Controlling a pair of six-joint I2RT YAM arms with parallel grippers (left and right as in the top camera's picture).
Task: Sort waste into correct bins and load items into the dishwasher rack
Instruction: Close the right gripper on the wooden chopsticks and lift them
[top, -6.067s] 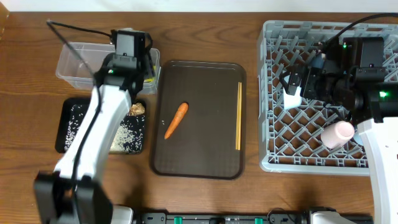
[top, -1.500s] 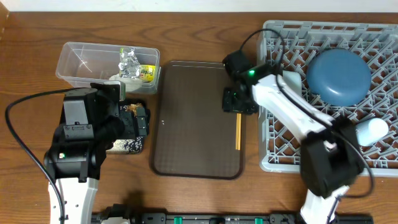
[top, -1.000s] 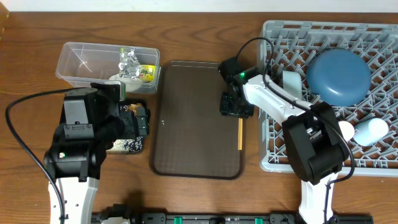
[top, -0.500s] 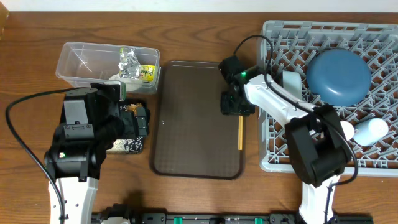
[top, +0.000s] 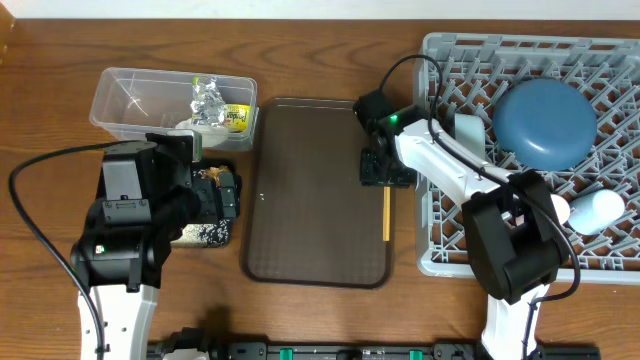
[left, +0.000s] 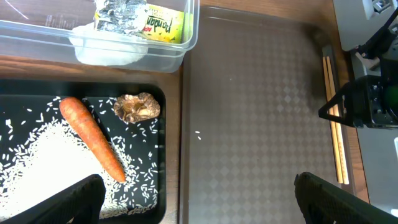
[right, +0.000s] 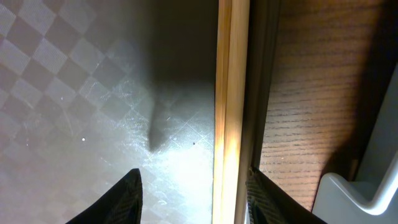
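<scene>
The wooden chopsticks (right: 231, 93) lie along the right edge of the dark serving tray (top: 310, 200). My right gripper (right: 193, 202) is low over them and open. The sticks lie between its fingers, close against the right finger (right: 273, 199). My left gripper (left: 196, 211) hangs wide open and empty above the boundary between the black tray (left: 171, 155) and the serving tray. The carrot (left: 90, 137), brown lump (left: 138, 107) and rice (left: 43, 168) lie in the black tray. Foil (left: 121, 9), wrapper (left: 163, 25) and tissue (left: 102, 53) sit in the clear tub (top: 130, 100).
The dishwasher rack (top: 500, 262) on the right holds the blue bowl (top: 545, 120) upside down, the white bowl (top: 468, 128) and the light-blue cup (top: 600, 208). A strip of bare wood separates the serving tray from the rack. The right arm reaches across the rack's left side.
My right gripper has shifted left and toward the front to the tray edge, and its jaws have partly closed. The chopsticks have stayed put, and the left arm has moved.
</scene>
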